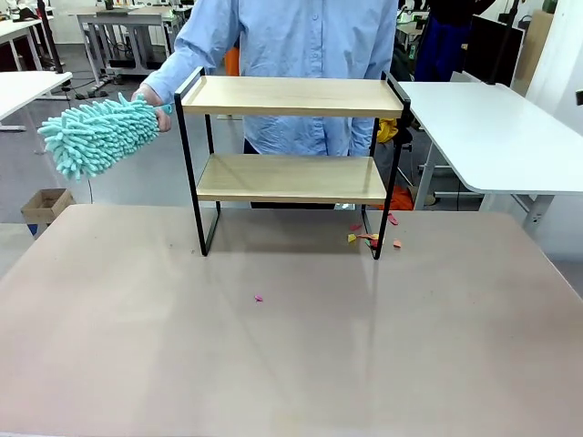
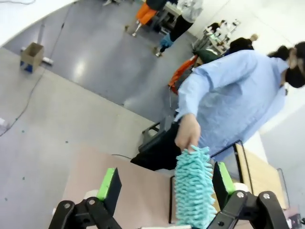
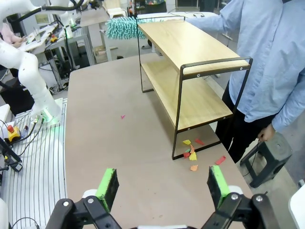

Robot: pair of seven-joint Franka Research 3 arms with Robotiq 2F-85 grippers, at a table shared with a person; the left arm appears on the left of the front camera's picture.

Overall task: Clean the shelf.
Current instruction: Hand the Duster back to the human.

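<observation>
The shelf (image 1: pixel 291 96) stands at the table's far side, two light wooden boards in a thin black frame; both boards look bare. It appears again as the shelf (image 3: pixel 190 62) in the right wrist view. A person in a blue shirt stands behind it, and the person's hand (image 1: pixel 148 94) holds a teal fluffy duster (image 1: pixel 98 133) out to the left of the top board. My left gripper (image 2: pixel 167 185) is open, with the duster (image 2: pixel 193 186) in the person's hand beyond its fingers. My right gripper (image 3: pixel 162 183) is open over the table with nothing in it.
Small coloured paper scraps (image 1: pixel 369 239) lie on the table by the shelf's right front leg, and one pink scrap (image 1: pixel 258 297) lies nearer the middle. White tables (image 1: pixel 501 127) and a cardboard box (image 1: pixel 41 208) stand beyond. A stool (image 3: pixel 267 157) is by the person.
</observation>
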